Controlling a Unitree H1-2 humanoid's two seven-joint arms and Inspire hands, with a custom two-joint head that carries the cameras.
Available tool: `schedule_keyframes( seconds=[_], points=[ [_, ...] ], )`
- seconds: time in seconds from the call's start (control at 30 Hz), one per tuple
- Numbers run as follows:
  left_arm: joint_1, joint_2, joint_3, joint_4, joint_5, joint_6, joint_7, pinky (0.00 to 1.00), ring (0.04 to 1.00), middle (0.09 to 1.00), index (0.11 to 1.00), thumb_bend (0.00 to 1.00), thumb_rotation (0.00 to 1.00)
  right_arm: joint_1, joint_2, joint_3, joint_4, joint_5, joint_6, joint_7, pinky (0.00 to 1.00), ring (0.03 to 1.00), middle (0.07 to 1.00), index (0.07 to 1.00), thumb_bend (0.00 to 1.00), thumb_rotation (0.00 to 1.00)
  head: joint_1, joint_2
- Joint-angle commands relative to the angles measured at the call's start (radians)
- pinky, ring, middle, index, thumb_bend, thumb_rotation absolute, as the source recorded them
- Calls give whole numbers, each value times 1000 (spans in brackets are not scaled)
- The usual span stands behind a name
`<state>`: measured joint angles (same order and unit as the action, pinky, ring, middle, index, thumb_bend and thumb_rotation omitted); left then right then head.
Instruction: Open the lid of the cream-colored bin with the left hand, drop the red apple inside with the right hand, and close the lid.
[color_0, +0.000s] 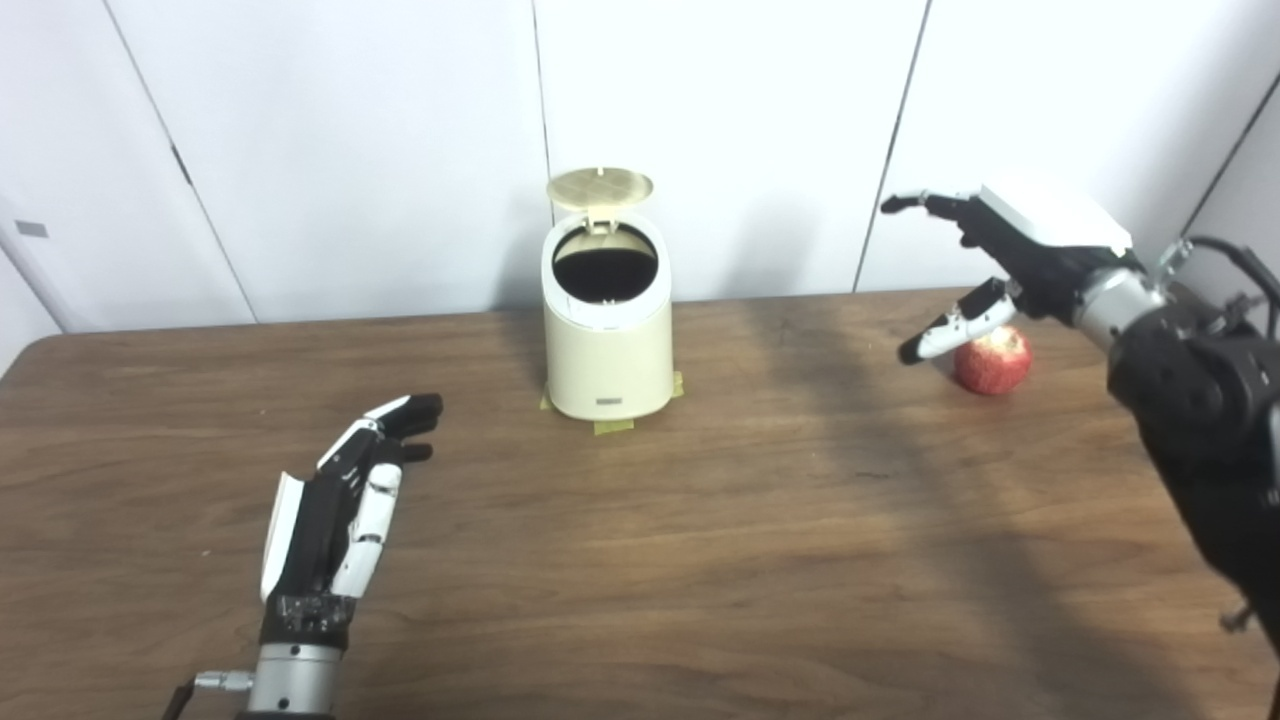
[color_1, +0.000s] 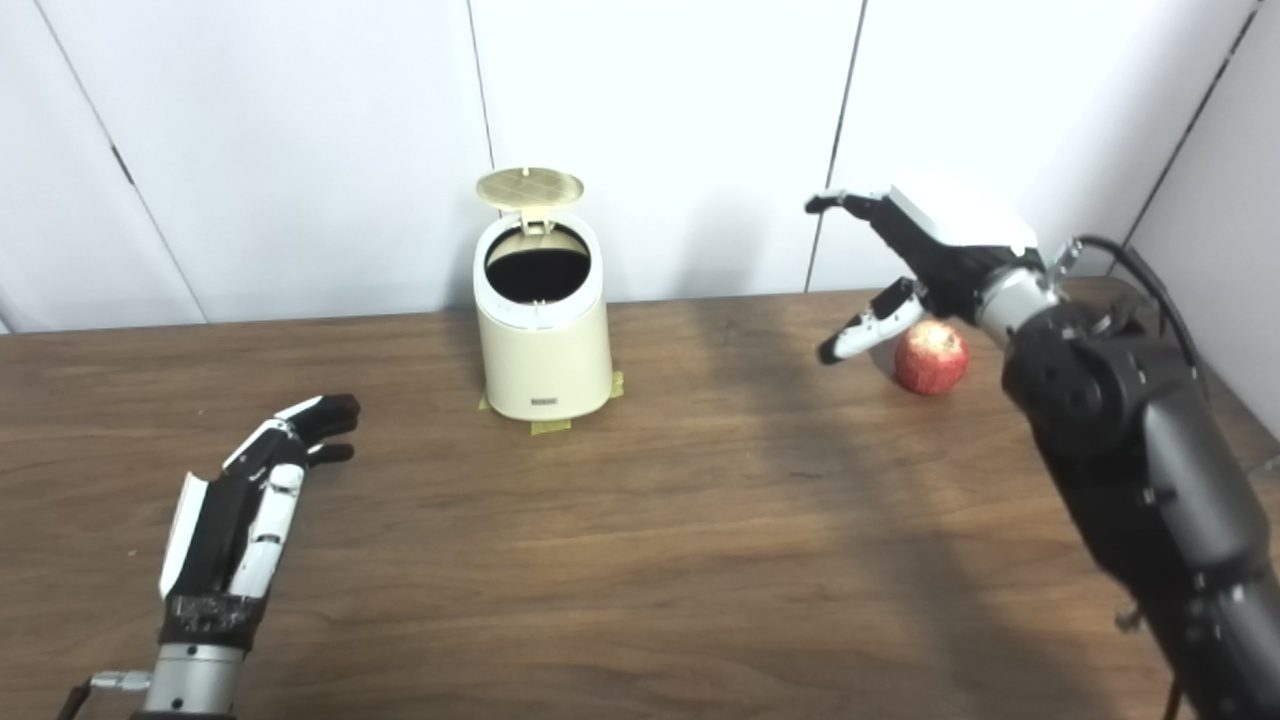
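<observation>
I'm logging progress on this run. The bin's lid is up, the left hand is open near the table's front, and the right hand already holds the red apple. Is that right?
Not quite. The right hand is open and holds nothing; the red apple sits on the table just below it, as the right eye view shows. The rest stands: the bin has its lid up and the left hand is open.

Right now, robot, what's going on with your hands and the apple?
Left hand open, low over table. Right hand open, fingers spread above apple, not holding. Bin lid up. Nothing between.
</observation>
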<state>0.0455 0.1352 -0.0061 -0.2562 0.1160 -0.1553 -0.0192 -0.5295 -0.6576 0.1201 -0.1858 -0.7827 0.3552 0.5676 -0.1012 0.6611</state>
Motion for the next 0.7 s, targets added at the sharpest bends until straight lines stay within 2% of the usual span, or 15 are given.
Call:
schedule_keyframes(
  seconds=[0.0, 0.13, 0.33, 0.4, 0.57, 0.67],
  points=[
    [-23, 0, 6, -30, -11, -31, 0, 741, 804, 798, 773, 239, 885, -70, -46, 0, 38, -33, 23, 11, 633, 865, 901, 834, 1000, 201, -2, 0],
    [-22, -2, 5, -26, -18, -36, -2, 735, 799, 797, 773, 244, 888, -112, -70, 29, 195, -41, 3, -8, 624, 870, 933, 843, 1000, 182, 3, -4],
    [-17, -8, 0, -35, 5, -38, 3, 726, 796, 798, 772, 249, 905, -145, -90, 78, 371, -46, -69, -65, 686, 875, 901, 836, 1000, 225, 12, 0],
    [-16, -9, -1, -41, 8, -35, 3, 725, 794, 797, 771, 251, 907, -156, -87, 85, 428, -34, -87, -84, 670, 860, 888, 819, 1000, 221, 10, 3],
    [-11, -12, -4, -49, -3, -25, -2, 726, 798, 801, 773, 247, 904, -182, -79, 110, 541, -6, -123, -91, 625, 829, 887, 808, 1000, 218, 17, 4],
    [-8, -15, -9, -51, 3, -25, -1, 721, 800, 808, 778, 237, 898, -186, -70, 138, 567, -6, -139, -97, 616, 806, 868, 793, 1000, 264, 19, 5]
  ],
)
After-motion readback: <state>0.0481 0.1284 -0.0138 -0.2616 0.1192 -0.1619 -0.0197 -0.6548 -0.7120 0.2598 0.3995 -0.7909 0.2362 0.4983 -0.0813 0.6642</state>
